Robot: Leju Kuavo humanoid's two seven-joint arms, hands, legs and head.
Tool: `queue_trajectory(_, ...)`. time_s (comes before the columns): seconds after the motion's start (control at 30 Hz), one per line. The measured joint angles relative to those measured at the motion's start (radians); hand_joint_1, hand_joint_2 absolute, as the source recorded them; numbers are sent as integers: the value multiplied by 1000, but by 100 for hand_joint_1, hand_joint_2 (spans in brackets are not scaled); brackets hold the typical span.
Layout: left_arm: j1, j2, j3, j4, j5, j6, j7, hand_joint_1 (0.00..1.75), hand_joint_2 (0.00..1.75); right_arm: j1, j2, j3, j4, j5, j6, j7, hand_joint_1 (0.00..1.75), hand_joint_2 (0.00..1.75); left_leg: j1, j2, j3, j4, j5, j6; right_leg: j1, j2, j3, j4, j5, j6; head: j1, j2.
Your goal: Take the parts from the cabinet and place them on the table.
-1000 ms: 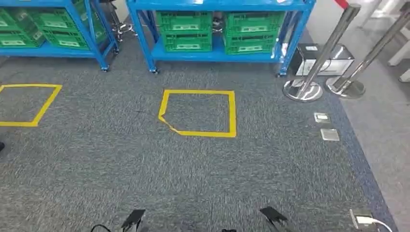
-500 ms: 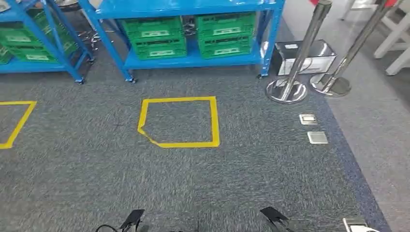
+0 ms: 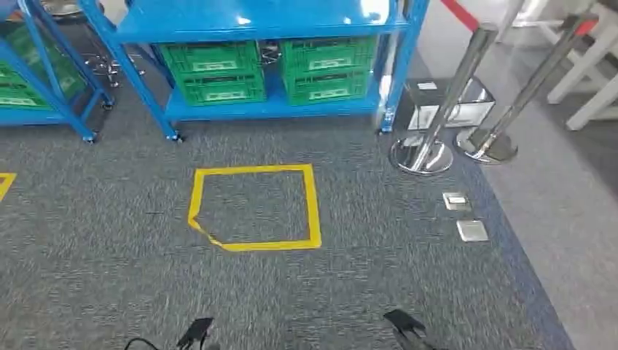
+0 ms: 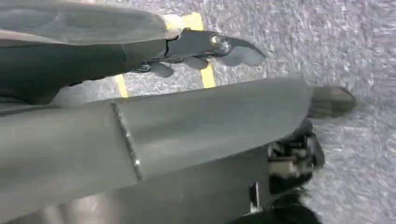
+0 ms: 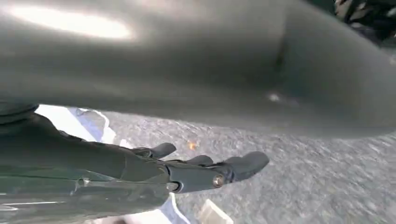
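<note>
The blue cabinet (image 3: 255, 22) stands ahead across the grey carpet, its low shelf carrying two stacks of green crates (image 3: 215, 71) (image 3: 326, 64). The parts themselves cannot be made out. My left hand (image 4: 205, 46) hangs over the carpet near yellow tape, fingers stretched out and holding nothing. My right hand (image 5: 187, 170) hangs the same way above the carpet, fingers apart and empty.
A yellow taped square (image 3: 313, 204) marks the carpet in front of the cabinet. A second blue rack (image 3: 44, 73) with green crates stands to the left. Two chrome posts (image 3: 444, 102) (image 3: 525, 87) and floor sockets (image 3: 464, 216) lie to the right, with white furniture (image 3: 590, 65) beyond.
The whole picture has shifted, so the camera moved: the cabinet and taped square now lie further left and lower in the head view. Both hands still hang empty.
</note>
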Motion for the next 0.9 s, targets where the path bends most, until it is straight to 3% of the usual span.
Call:
queue_trajectory(0.03,1,0,0,0,1,1,0,0,0,0,0,0,0,0,0,0,0,0,1,0,25,0,-19,-2,0,0,-9,-50,11,2,6,0)
queue_trajectory(0.07,2,-1,0,0,2,3,0,0,0,0,0,0,0,0,0,0,0,0,2,0,48,0,-35,-6,0,-1,-11,-112,72,3,9,0)
queue_trajectory(0.1,2,-1,0,0,3,6,-2,0,0,2,0,0,1,0,0,1,0,0,2,1,64,-1,-52,-10,0,-5,-13,-181,217,-1,13,0)
queue_trajectory(0.13,1,-1,0,0,5,9,-3,0,0,5,0,0,2,0,0,2,0,0,1,1,85,6,-68,-13,1,-10,-12,-212,341,-6,9,0)
queue_trajectory(0.17,-1,-1,0,0,8,16,-9,0,0,4,0,1,3,-1,1,2,0,0,-1,-3,100,-6,-80,-20,8,-17,12,-221,349,-18,12,0)
queue_trajectory(0.2,-5,-2,0,0,10,19,-14,0,0,0,0,2,3,-2,0,2,0,0,2,-2,114,-13,-89,-27,10,-12,24,-223,350,-31,11,0)
queue_trajectory(0.27,-10,-3,0,0,16,26,-19,0,0,-14,0,4,2,-2,0,1,0,0,-2,-1,99,33,-70,-37,6,-6,27,-226,350,-50,13,0)
queue_trajectory(0.3,-15,-3,0,-1,16,26,-20,0,0,-23,1,5,0,-2,0,1,0,0,1,2,94,47,-85,-40,1,-8,28,-231,353,-55,15,0)
queue_trajectory(0.33,-21,-3,0,-1,15,27,-20,0,0,-27,0,5,-1,-2,-2,1,0,0,1,7,76,79,-115,-49,-1,-6,29,-233,353,-59,9,0)
queue_trajectory(0.4,-22,-3,0,-1,12,29,-20,0,0,-24,0,7,-1,-10,-5,0,0,0,11,11,-11,230,-207,-65,-3,-6,30,-236,354,-60,-5,0)
queue_trajectory(0.43,-19,-3,0,-1,12,30,-19,0,0,-19,0,8,-1,-13,-5,-2,0,0,16,12,-58,304,-236,-69,-4,-6,28,-236,353,-59,-6,0)
queue_trajectory(0.47,-16,-3,0,-1,12,32,-19,0,0,-14,0,10,0,-13,-3,-1,0,0,19,13,-86,338,-238,-70,-7,-6,27,-235,352,-57,-7,0)
queue_trajectory(0.5,-12,-3,0,-1,11,33,-19,0,0,-8,0,11,0,-13,-3,-2,0,0,22,13,-92,323,-212,-75,-10,-5,29,-235,350,-54,-7,0)
queue_trajectory(0.53,-7,-3,0,-1,11,36,-18,0,0,-7,0,13,0,-13,-3,-2,0,0,25,14,-80,267,-165,-76,-13,-4,31,-235,348,-51,-8,0)
queue_trajectory(0.6,-6,-2,0,-1,10,36,-18,0,0,-9,0,15,0,-13,-3,-2,0,0,32,15,-22,74,-35,-83,-21,-2,38,-234,343,-40,-15,0)
queue_trajectory(0.63,-6,-2,0,-1,10,36,-19,0,0,-10,0,15,0,-13,-3,-3,0,0,34,16,-13,24,-19,-84,-20,-2,40,-234,343,-33,-24,0)
queue_trajectory(0.67,-8,-2,0,-1,10,36,-19,0,0,-11,0,16,0,-13,-3,-3,0,0,27,17,-21,23,-59,-72,-18,0,37,-233,347,-25,-30,0)
queue_trajectory(0.73,-5,-1,0,-1,9,36,-19,0,0,-9,0,17,0,-13,-2,-2,0,0,23,15,-27,28,-22,-55,-16,-1,33,-236,346,-9,-19,0)
queue_trajectory(0.77,-2,-2,0,-1,9,36,-18,0,0,-8,-2,17,0,-13,-2,-2,0,0,29,17,-25,24,-16,-64,-16,-1,33,-229,335,-28,-17,0)
queue_trajectory(0.8,0,-2,0,-1,9,36,-17,0,0,-9,-2,18,0,-13,-3,-1,0,0,28,16,-24,24,-15,-63,-15,0,31,-230,346,-51,-12,0)
queue_trajectory(0.9,-3,-2,0,-1,8,37,-18,0,0,-9,-2,18,0,-13,-4,0,0,0,24,15,-24,24,-16,-55,-16,0,38,-241,347,-52,6,0)
